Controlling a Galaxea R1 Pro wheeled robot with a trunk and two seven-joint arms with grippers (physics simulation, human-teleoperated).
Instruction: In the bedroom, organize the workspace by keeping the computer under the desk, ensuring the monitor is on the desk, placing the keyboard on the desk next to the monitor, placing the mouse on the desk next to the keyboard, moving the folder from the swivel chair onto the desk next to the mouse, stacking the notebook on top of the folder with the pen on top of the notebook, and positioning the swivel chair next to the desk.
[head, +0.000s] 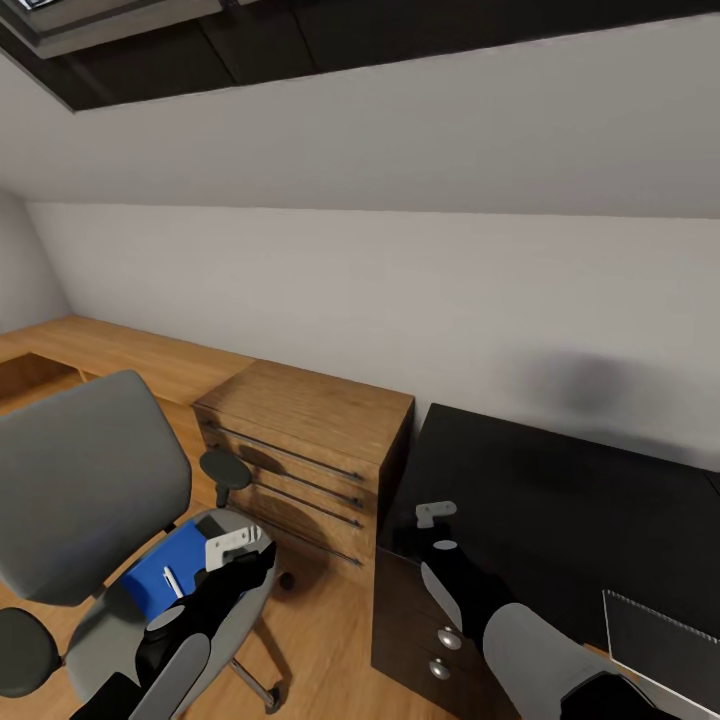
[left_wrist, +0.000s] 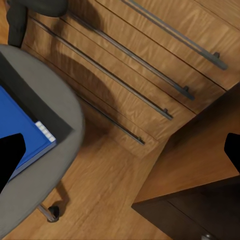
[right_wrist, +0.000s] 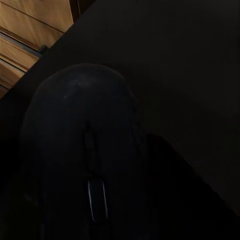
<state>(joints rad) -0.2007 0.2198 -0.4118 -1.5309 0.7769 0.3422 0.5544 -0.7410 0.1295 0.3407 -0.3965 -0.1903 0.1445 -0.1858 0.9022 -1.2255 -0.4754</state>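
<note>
The right claw (head: 437, 528) was seen over the near left corner of the black tabletop (head: 560, 500), with the mouse (right_wrist: 82, 160) pressed close beneath its wrist camera, dark and rounded, its long axis running along the line of the fingers and its scroll wheel toward the wrist. Whether the jaws were closed on the mouse or merely poised over it could not be told; the fingers themselves were lost in the dark render. The mouse appeared to be on or just above the tabletop. Placement beside the keyboard was judged to be the step in hand, yet no keyboard could be made out; a dark flat panel with a pale edge (head: 660, 640) was seen further along the tabletop to the right, its identity uncertain.

The left claw (head: 235, 548) was held over the seat of the swivel chair (head: 85, 480), its jaws apart and empty, with the blue folder (head: 160, 580) lying flat on the seat just beside and below it. A thin white pen (head: 172, 582) was seen on the folder. The left arm was plainly the nearer one for the folder.

Between the chair and the tabletop was open floor; a light wood drawer chest (head: 310, 440) stood behind, against the wall, with a narrow gap to the desk's side. The desk's dark drawer unit (head: 420, 630) was below the right arm.
</note>
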